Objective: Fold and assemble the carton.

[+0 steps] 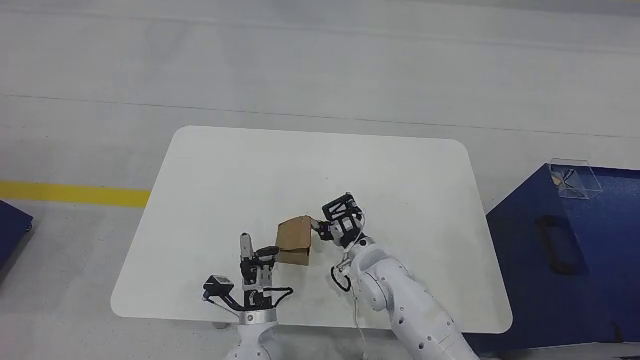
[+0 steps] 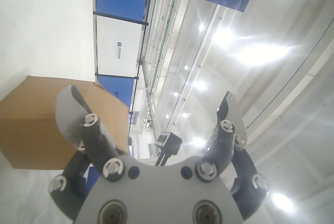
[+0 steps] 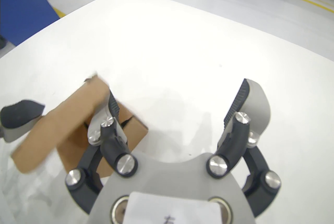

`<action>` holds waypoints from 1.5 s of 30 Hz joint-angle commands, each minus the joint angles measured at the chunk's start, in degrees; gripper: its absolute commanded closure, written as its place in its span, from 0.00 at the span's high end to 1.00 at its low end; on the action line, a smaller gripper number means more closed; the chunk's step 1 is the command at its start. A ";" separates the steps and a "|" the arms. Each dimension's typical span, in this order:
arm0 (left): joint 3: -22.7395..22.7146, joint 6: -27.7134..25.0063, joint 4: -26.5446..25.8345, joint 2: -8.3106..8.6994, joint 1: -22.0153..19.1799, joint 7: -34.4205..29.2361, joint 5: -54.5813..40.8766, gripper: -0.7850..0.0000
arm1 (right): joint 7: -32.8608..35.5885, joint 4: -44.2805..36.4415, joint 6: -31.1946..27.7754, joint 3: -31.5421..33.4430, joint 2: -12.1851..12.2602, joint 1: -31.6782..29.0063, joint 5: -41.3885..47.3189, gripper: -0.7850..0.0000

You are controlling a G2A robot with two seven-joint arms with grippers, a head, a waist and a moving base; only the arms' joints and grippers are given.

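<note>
A small brown carton [image 1: 295, 240] stands on the white table [image 1: 300, 170] near its front edge. In the top view my left gripper [image 1: 258, 255] sits just in front of and left of the carton, and my right gripper [image 1: 336, 220] is at its right side. The left wrist view shows my left gripper [image 2: 150, 105] open, one finger [image 2: 69, 110] lying against the carton [image 2: 34, 126]. My right gripper [image 3: 177, 102] is open too; one finger [image 3: 111, 107] rests on the carton [image 3: 78, 115], where a flap seam shows. A dark fingertip of the other arm [image 3: 21, 110] touches the carton's far side.
A blue cabinet [image 1: 560, 250] with a clear plastic holder [image 1: 575, 175] on top stands right of the table. A yellow floor line [image 1: 70, 194] runs to the left. The table's back and middle are bare white surface.
</note>
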 commanded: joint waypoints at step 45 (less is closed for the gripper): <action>-13.27 42.78 -25.54 4.19 10.93 -37.39 6.04 1.00 | 11.68 3.34 -2.38 0.10 -0.34 2.56 -4.19 1.00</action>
